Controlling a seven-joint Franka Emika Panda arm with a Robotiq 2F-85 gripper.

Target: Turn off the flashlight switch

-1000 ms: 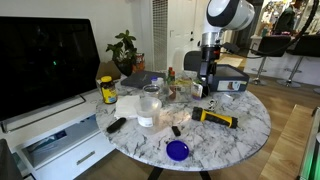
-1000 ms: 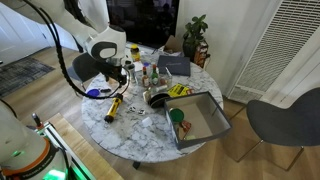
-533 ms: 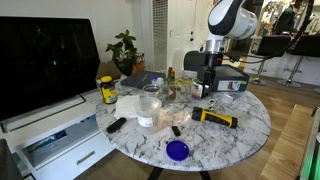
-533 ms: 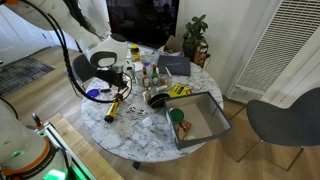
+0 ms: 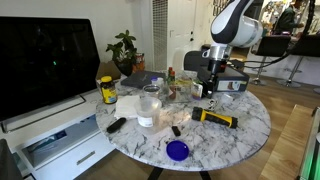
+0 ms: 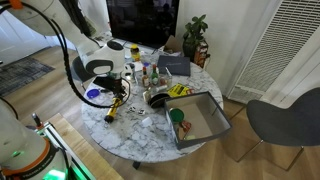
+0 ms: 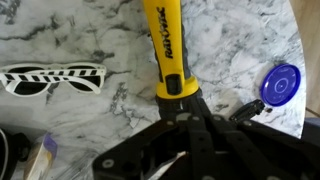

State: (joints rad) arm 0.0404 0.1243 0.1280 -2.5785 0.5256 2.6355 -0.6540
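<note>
The flashlight (image 5: 215, 117) is a slim yellow cylinder with black ends, lying on the marble table (image 5: 250, 128) near its front edge; it also shows in an exterior view, flashlight (image 6: 117, 106). In the wrist view the flashlight (image 7: 168, 50) runs from the top edge down to its black end. My gripper (image 7: 185, 118) hangs right over that black end with its fingers pressed together. I cannot tell whether the tips touch the flashlight. In both exterior views the gripper (image 5: 210, 90) (image 6: 122, 90) points down just above the flashlight.
Striped sunglasses (image 7: 50, 77) lie to one side of the flashlight, a blue lid (image 7: 280, 84) and a small black bar (image 7: 250, 108) to the other. Jars (image 5: 150, 105), a yellow-lidded jar (image 5: 107, 90) and a grey tray (image 6: 200, 120) crowd the table. A TV (image 5: 45, 60) stands beside it.
The jaws have gone from wide open to shut. The gripper has come down, while it has stayed over the flashlight.
</note>
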